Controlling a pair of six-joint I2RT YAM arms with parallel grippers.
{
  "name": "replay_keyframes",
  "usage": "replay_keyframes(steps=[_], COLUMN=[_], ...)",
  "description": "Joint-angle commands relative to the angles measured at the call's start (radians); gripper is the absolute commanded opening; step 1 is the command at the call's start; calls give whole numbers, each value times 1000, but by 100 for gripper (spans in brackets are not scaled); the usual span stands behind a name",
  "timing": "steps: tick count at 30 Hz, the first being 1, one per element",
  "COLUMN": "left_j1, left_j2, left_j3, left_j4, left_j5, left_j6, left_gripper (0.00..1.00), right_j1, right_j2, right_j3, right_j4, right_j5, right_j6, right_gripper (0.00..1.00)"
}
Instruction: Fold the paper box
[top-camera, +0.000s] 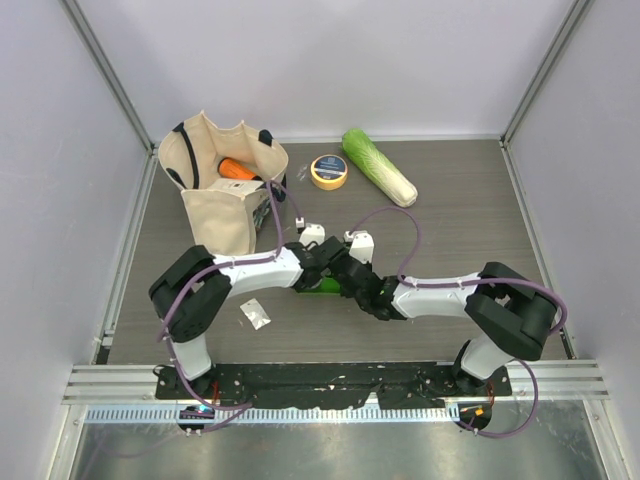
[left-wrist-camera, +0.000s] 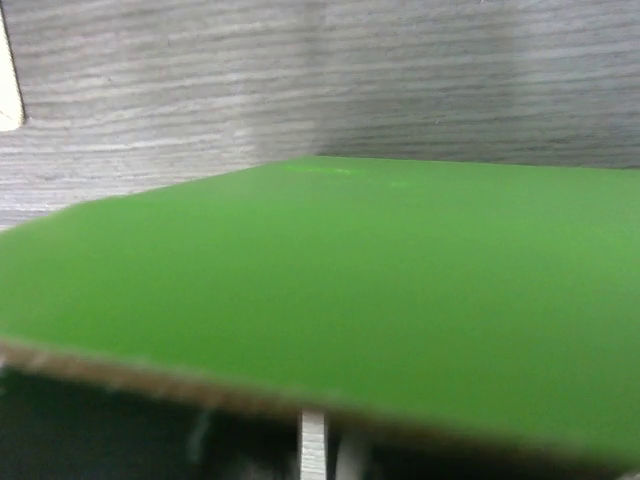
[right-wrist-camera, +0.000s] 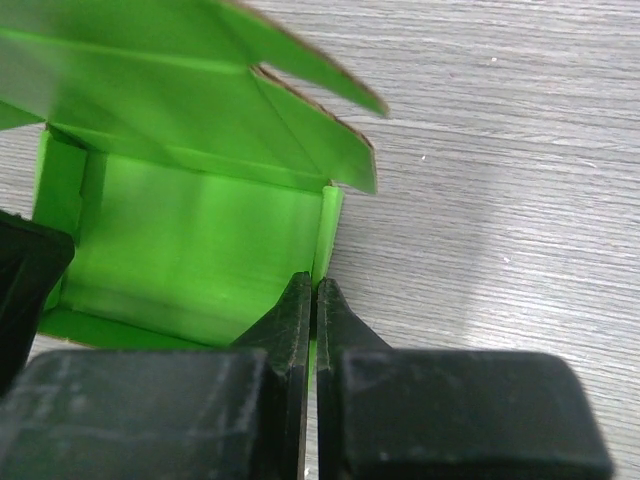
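Matt green card, brown at the cut edges, for the box (right-wrist-camera: 200, 240); grey wood-grain table (right-wrist-camera: 500, 200); cream cloth bag (top-camera: 225, 215) at ten o'clock.

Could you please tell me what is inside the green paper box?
Only bare green card shows inside the paper box. Its left corner is covered by a black part, so that spot cannot be seen.

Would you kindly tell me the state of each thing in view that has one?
paper box: partly folded, top open, flaps raised
right gripper: shut on the paper box's side wall
left gripper: by the paper box, grip unclear
tote bag: standing, mouth open
tape roll: lying flat
cabbage: lying on its side
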Motion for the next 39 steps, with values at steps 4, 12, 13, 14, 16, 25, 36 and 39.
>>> replay_keyframes(steps=[4,12,13,14,16,25,36,39], left_j1=[6,48,46,48,68,266,356,361], left_j2=[-135,-330,-343,-364,-381,-470,-389,-373], left_j3=[-78,-141,-145,-153,-167,-349,-408,-400], left_j4=[79,116,113,108,120,361,482,476], left_j5=[145,217,217,217,240,564,691,696], left_j6=[9,25,23,25,29,14,-21,-17], left_gripper=[46,69,70,70,70,54,38,35], right_j1=[8,8,7,7,7,-1,-9,-13], right_j2=[-29,-132,-139,-150,-152,-123,-89,-84], right_j3=[1,-38,-39,-42,-41,-41,-33,-33], right_j4=[-21,-38,-38,-38,-35,10,17,20], right_j5=[-44,-46,-47,-49,-53,-95,-99,-101], right_j6=[-13,-13,-13,-13,-22,-28,-48,-51], right_gripper=[13,27,27,28,28,28,24,23])
